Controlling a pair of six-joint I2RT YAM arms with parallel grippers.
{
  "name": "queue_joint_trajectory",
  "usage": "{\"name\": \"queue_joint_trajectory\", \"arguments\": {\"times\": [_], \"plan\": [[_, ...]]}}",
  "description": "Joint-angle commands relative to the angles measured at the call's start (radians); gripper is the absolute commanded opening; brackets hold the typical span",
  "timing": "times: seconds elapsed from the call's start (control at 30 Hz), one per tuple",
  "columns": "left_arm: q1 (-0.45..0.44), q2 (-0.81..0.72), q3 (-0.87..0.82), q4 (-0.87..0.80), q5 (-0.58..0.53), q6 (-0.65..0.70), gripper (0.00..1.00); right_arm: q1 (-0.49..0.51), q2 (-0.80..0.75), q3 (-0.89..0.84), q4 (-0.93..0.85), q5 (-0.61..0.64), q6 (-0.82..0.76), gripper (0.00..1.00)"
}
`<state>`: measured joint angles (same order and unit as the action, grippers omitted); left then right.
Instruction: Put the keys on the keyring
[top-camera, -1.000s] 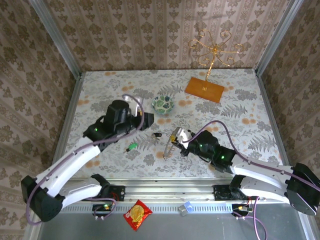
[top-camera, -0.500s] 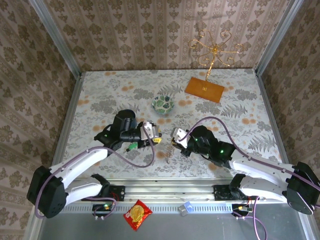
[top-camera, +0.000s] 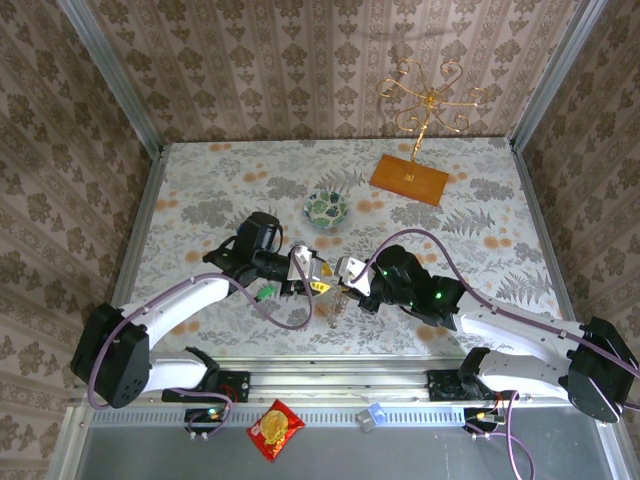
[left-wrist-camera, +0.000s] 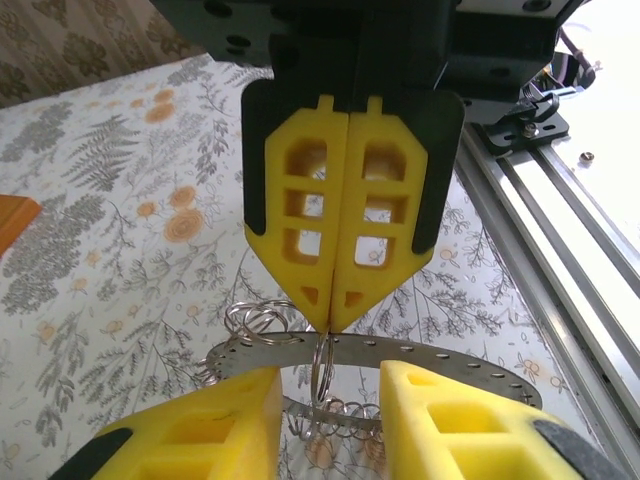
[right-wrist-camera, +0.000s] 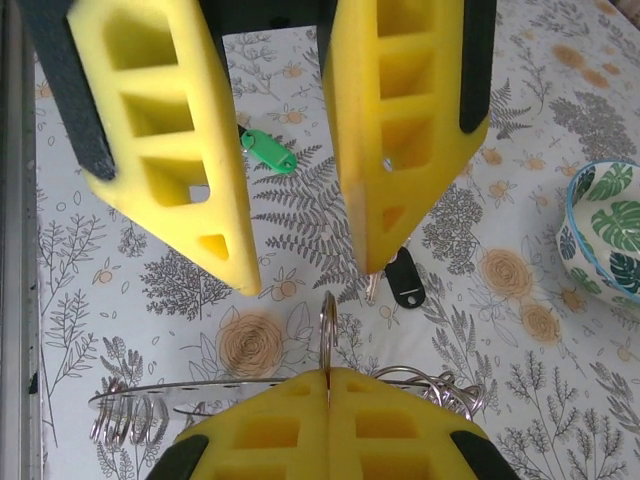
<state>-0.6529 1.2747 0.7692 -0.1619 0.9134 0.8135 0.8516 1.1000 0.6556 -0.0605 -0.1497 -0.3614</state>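
Right wrist: R fingers (right-wrist-camera: 270, 432) together, clamped on keyring (right-wrist-camera: 185, 387); L fingers (right-wrist-camera: 160, 150) apart opposite; green key (right-wrist-camera: 270, 155), black key (right-wrist-camera: 403, 278) on table (right-wrist-camera: 120, 285).

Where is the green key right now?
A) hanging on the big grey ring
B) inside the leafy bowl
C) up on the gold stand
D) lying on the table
D: the green key lies flat on the flowery table, with nothing holding it.
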Motion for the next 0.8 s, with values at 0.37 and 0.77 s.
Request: {"name": "queue_joint_trajectory", "arguments": {"times": [0.37, 0.77], "plan": [[-0.005, 0.071, 0.058, -0.075, 0.008, 0.058, 0.31, -0.001, 0.026, 0.058, 0.002, -0.053, -0.016, 0.0], [-0.007, 0.085, 0.071, -0.076, 0.043, 0.04, 0.04, -0.002, 0.041, 0.066, 0.004, -0.063, -0.019, 0.0]]}}
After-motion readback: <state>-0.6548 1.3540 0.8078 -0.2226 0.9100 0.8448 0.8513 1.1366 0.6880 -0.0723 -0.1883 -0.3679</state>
